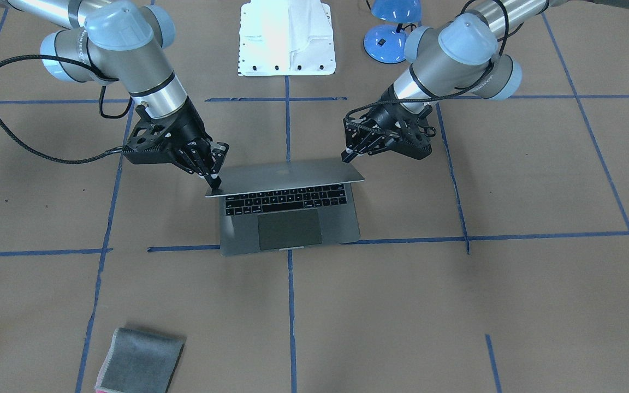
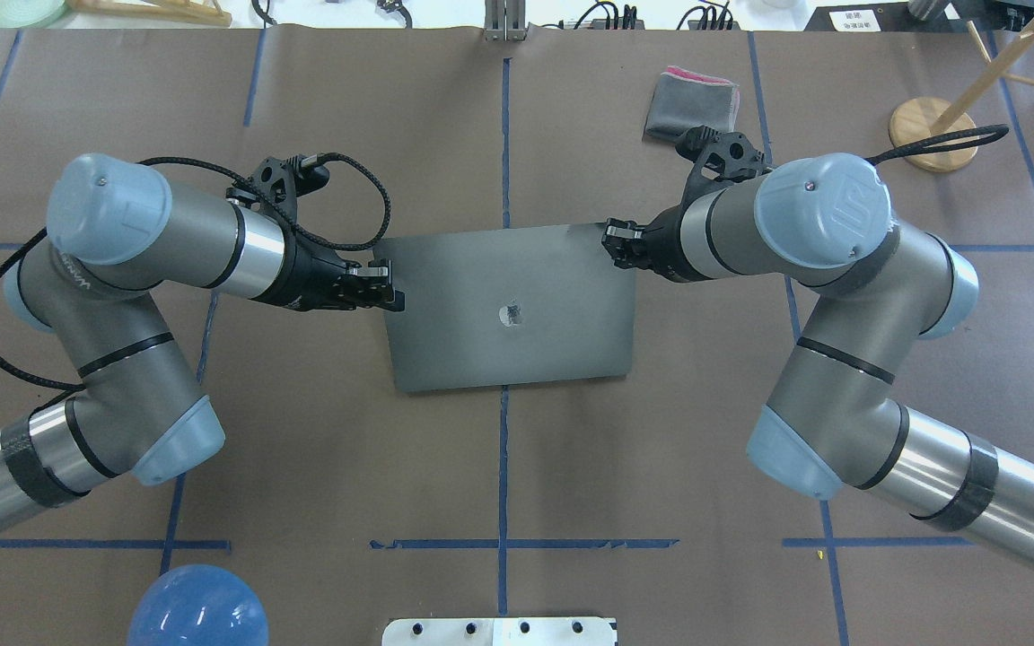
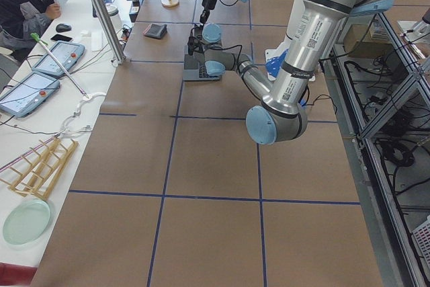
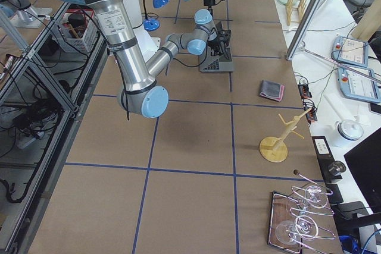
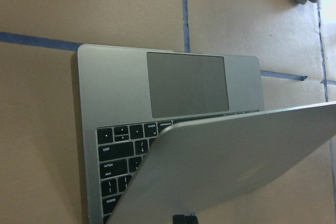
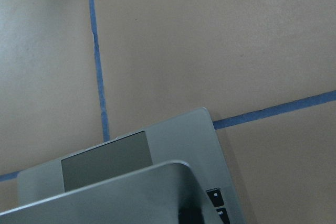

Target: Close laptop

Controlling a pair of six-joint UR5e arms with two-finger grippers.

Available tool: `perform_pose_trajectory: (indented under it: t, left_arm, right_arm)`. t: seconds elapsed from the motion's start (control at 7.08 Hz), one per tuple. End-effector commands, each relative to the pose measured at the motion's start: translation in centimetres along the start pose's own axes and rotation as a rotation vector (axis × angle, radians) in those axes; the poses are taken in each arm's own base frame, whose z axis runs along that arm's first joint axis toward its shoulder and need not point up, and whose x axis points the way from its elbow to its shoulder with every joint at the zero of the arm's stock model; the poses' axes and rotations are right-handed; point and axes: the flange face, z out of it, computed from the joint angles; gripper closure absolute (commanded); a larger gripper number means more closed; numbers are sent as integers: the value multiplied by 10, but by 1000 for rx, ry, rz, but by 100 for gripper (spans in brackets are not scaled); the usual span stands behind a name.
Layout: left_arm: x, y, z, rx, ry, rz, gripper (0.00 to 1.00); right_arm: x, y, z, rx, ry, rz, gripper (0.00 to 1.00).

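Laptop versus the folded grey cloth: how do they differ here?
The laptop is larger than the cloth. The laptop is rigid metal, its lid tilted low over the keys; the cloth lies folded flat, a pink edge showing. The left gripper and right gripper are at the laptop's lid corners; the cloth lies apart, untouched. Both are grey and rest on the table.

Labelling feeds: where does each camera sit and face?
Front: across the table, facing right arm, left arm.
Overhead: behind both arms, facing forward and down.
Left side: table's left end; left arm near.
Right side: table's right end; right arm near.
Left wrist: over lid; fingertip shows.
Right wrist: over lid corner; body unclear.
All show the laptop.
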Motion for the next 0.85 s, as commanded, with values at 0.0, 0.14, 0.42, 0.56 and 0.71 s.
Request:
perform_pose_trajectory:
  t: [0.0,0.14,0.42,0.56,0.71]
  left_arm:
    - [-13,-31,35,33,-66,-27,100]
    - [-24,-44,55,63,-109,-42,100]
    - [-42,-56,87,67,-174,-27,100]
    - [-39,-57,85,70,-167,-24,100]
    - [-32,-64,75,73,-154,-25,91]
  right_arm:
    - [6,-8,31,-4,53,-7,100]
    - [8,-10,46,-7,77,-6,100]
    - [23,-10,80,-20,141,3,100]
    - [21,-10,79,-22,138,-6,98]
    - [9,-12,72,-22,118,-14,87]
